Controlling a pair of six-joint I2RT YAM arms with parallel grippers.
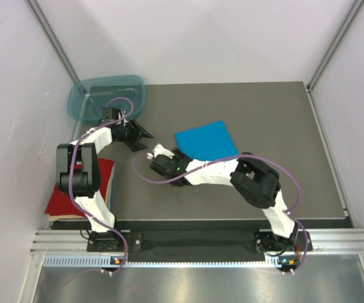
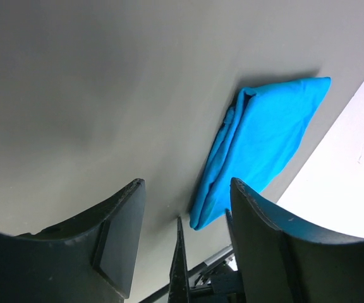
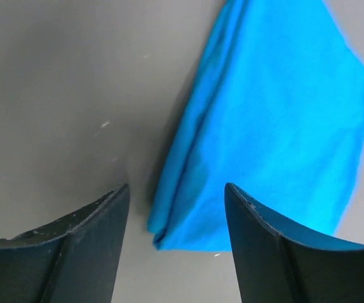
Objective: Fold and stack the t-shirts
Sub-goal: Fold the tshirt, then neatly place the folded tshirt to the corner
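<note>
A folded turquoise t-shirt (image 1: 206, 140) lies flat near the centre of the grey surface (image 1: 283, 126), with a red t-shirt (image 1: 68, 201) folded at the 8 o'clock edge beneath the left arm (image 1: 81, 173). The left hand (image 2: 187, 189) and right hand (image 3: 175, 189) hover wide and empty by the turquoise shirt's 9 o'clock side. A plastic tub (image 1: 106, 95) sits at 11 o'clock.

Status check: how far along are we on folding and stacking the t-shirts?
Done: the blue t-shirt lies folded mid-table, the red t-shirt folded at the near left edge. In hand: nothing; the left gripper and right gripper are open and empty near the blue one. Left: stacking, since the two shirts lie apart.
</note>
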